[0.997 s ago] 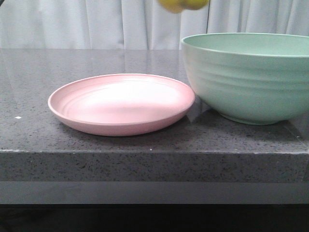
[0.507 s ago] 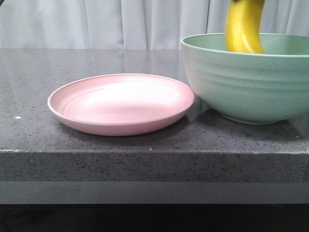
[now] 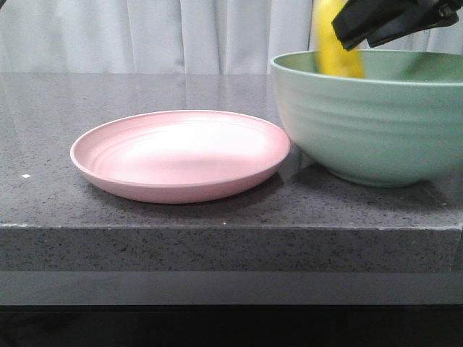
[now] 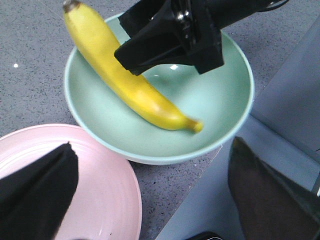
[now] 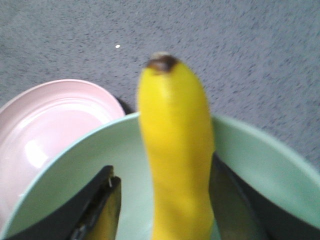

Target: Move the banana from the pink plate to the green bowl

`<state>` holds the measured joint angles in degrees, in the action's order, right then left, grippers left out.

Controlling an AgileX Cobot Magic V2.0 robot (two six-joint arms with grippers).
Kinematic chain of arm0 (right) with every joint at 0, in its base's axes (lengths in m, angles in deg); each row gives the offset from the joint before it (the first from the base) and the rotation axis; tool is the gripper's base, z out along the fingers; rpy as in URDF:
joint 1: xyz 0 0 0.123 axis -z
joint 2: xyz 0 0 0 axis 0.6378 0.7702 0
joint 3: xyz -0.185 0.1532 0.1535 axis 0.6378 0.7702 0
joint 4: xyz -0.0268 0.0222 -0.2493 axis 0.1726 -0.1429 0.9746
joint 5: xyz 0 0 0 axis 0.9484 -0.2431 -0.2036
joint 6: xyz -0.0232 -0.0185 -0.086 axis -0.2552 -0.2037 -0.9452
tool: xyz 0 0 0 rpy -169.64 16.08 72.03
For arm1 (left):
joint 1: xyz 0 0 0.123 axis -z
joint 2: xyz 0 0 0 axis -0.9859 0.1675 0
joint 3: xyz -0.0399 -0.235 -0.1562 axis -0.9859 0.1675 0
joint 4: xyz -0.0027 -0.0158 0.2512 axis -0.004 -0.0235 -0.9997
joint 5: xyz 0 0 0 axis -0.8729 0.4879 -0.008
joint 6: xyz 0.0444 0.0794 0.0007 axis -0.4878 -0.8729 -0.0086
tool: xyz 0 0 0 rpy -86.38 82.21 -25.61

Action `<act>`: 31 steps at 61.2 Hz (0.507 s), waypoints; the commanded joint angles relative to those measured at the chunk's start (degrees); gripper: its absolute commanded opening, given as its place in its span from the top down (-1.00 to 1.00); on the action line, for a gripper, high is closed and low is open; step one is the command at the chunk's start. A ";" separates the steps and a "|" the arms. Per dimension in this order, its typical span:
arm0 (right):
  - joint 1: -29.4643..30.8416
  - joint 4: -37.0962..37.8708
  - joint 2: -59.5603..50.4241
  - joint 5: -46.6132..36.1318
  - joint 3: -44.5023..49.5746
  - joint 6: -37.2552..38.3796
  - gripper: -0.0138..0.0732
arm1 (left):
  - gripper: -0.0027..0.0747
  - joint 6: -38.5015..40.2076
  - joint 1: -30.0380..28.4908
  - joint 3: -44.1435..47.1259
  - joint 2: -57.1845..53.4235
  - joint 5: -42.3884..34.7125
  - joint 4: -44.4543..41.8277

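A thick slab of dark grey speckled stone makes the table (image 3: pixel 217 246), polished enough on top to catch a pale sheen from the light behind it. Its front edge is square and deep, with a lighter grey band running beneath and near-black shadow under that. Across the back hangs a pale curtain (image 3: pixel 159 36) in soft vertical folds, white to faintly grey-blue. The light is even and diffuse. A small white fleck (image 3: pixel 27 176) lies on the stone at the left, possibly a chip.

plate (image 3: pixel 181 155) left of bowl (image 3: pixel 369 116) on table (image 3: pixel 43 116), rims near, banana (image 4: pixel 125 80) inside bowl
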<state>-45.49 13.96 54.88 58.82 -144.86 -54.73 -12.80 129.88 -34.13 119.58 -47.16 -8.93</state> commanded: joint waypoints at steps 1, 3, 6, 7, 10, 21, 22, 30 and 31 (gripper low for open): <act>0.32 3.06 -2.08 4.24 -4.61 10.27 -0.29 | -0.61 0.39 0.50 -1.96 -2.00 -4.09 0.36; 0.40 5.79 -2.16 5.98 -6.11 15.24 -0.29 | -0.61 0.39 0.50 -1.96 -2.00 -4.09 0.27; 0.46 10.56 -2.30 7.56 -8.31 22.11 -0.29 | -0.61 0.51 0.50 -1.96 -2.00 -4.48 -0.82; 0.46 12.03 -2.50 8.20 -9.25 24.97 -0.27 | -0.61 0.69 0.50 -1.96 -2.00 -4.60 -1.21; 0.46 17.38 -2.82 9.97 -11.07 30.46 -0.23 | -0.58 2.40 0.24 -1.96 -2.00 -5.20 -3.54; 0.46 32.15 -4.76 17.37 -17.62 43.07 0.35 | 0.02 10.98 -5.53 -1.96 -2.00 -6.14 -13.07; 0.46 32.64 -4.89 17.78 -17.83 43.34 0.41 | 0.10 11.29 -6.24 -1.96 -2.00 -6.14 -13.57; 0.46 34.79 -6.68 19.80 -18.38 43.74 0.85 | 0.82 11.41 -13.77 -1.96 -2.00 -5.78 -13.70; 0.46 35.18 -6.80 20.03 -18.38 43.86 0.84 | 0.92 11.41 -14.95 -1.96 -2.00 -5.65 -13.59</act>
<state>-45.36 48.07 50.74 79.34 -161.22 -11.75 -2.50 118.82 -34.13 119.58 -49.41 -21.86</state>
